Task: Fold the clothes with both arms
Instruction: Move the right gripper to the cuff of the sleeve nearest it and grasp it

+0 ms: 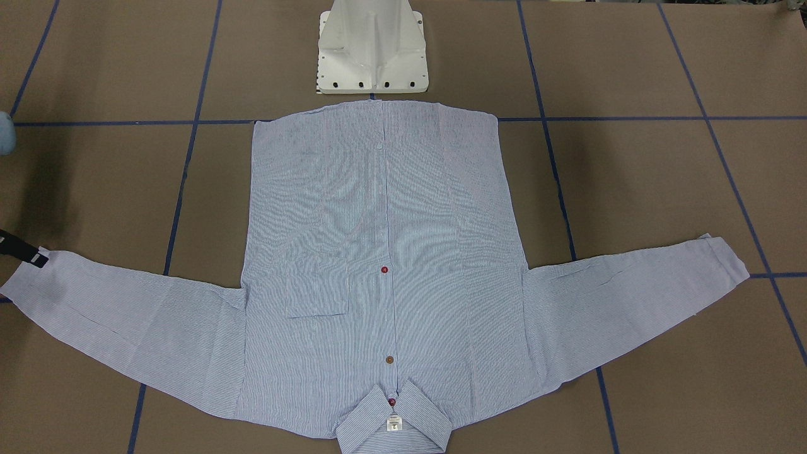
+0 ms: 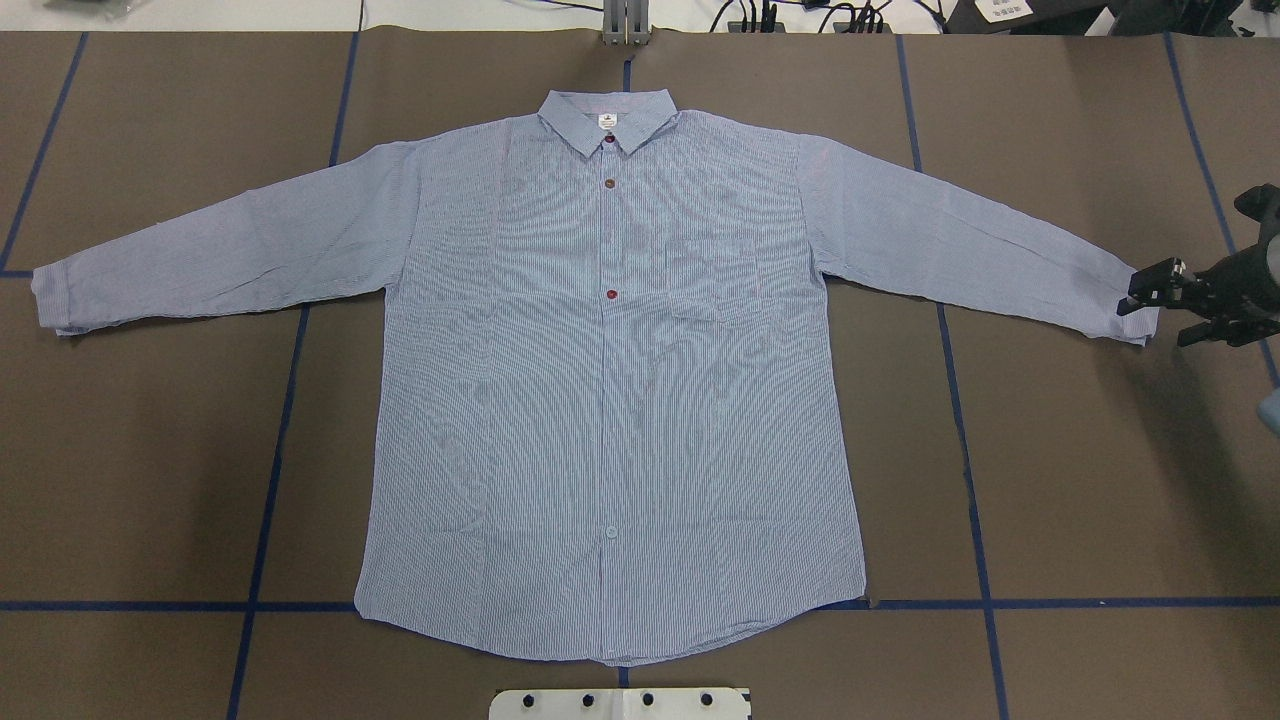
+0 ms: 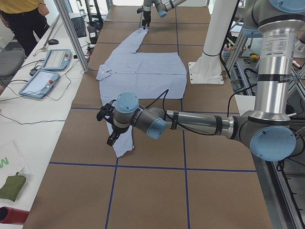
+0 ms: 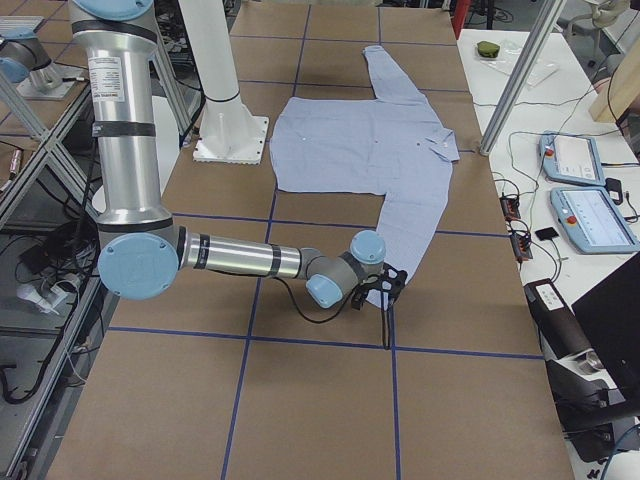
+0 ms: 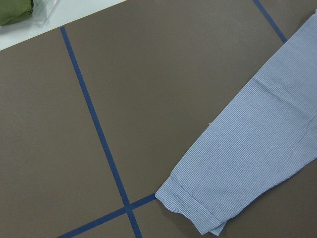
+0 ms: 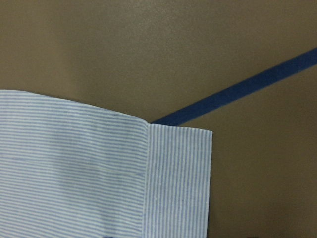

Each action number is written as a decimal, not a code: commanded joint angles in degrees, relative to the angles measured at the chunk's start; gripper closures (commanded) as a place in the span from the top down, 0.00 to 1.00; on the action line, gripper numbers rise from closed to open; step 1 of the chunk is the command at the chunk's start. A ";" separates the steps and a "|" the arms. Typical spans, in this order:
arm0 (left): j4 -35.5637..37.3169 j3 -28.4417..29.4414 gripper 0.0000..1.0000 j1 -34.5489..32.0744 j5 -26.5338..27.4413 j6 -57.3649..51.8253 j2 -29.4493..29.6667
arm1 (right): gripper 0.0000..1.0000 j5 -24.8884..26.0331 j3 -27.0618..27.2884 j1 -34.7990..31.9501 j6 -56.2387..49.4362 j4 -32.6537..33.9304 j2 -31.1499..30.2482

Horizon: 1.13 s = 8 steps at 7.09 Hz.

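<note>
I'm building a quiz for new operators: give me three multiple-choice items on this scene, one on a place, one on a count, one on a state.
1. From the robot's base, the collar of the shirt lies: A nearest; B on the far side; C beside it.
2. Dark buttons showing: A one; B three; C six.
3. The sleeves are: A folded over the chest; B rolled up; C spread flat.
Key: B, the collar sits opposite the base in the overhead view; B, three run down the placket; C, both lie outstretched.
</note>
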<state>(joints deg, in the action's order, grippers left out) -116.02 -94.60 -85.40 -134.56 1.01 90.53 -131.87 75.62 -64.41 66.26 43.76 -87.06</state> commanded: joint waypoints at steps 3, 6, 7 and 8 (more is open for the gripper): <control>-0.09 -0.24 1.00 -0.03 0.00 0.04 0.00 | 0.17 -0.06 -0.13 0.25 0.01 -0.07 -0.47; -0.09 -0.50 1.00 -0.03 -0.35 0.13 -0.09 | 0.00 -0.58 4.14 -0.01 0.10 0.01 -0.56; -0.09 -0.42 1.00 -0.03 -0.35 0.13 -0.17 | 0.00 -0.32 7.75 -0.27 0.18 0.54 -0.48; -0.09 -0.50 1.00 -0.03 -0.35 0.13 -0.18 | 0.00 -0.23 10.92 -0.36 0.27 1.50 0.57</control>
<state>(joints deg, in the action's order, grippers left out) -116.10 -95.05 -85.43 -134.87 1.14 90.39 -132.21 82.43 -64.60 66.43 44.31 -87.33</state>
